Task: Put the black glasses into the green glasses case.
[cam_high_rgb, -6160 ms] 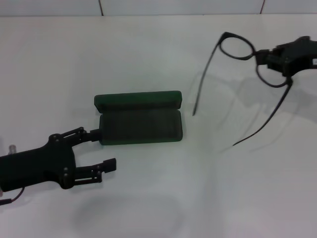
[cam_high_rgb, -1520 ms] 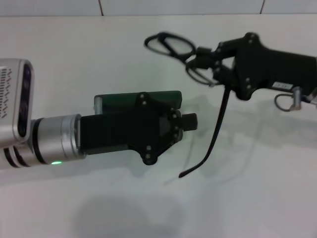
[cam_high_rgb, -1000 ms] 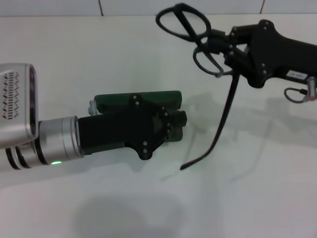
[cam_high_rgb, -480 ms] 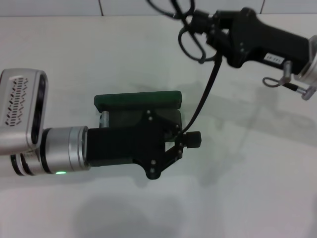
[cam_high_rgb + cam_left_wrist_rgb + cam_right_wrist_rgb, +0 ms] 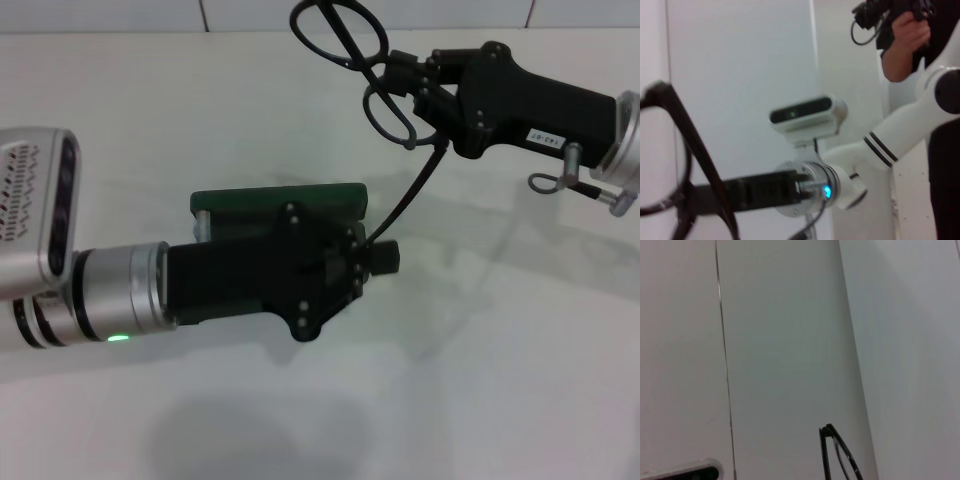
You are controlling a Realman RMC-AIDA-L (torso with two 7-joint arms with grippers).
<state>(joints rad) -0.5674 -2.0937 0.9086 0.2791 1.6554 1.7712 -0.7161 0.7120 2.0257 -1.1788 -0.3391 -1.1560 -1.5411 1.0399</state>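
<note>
your right hand (image 5: 405, 85) is clamped on the black glasses (image 5: 372, 90) at the frame front, holding them up in the air past the far side of the green glasses case (image 5: 275, 203). lenses point away from you, one temple arm runs down to your left hand, which holds its end. your left hand (image 5: 375, 258) sits over the open case on the counter (image 5: 480, 380), covering most of the tray; its fingers are closed.

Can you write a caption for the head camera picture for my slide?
Right claw holds thin black-framed glasses above the dark green hard case; left claw covers it.
</note>
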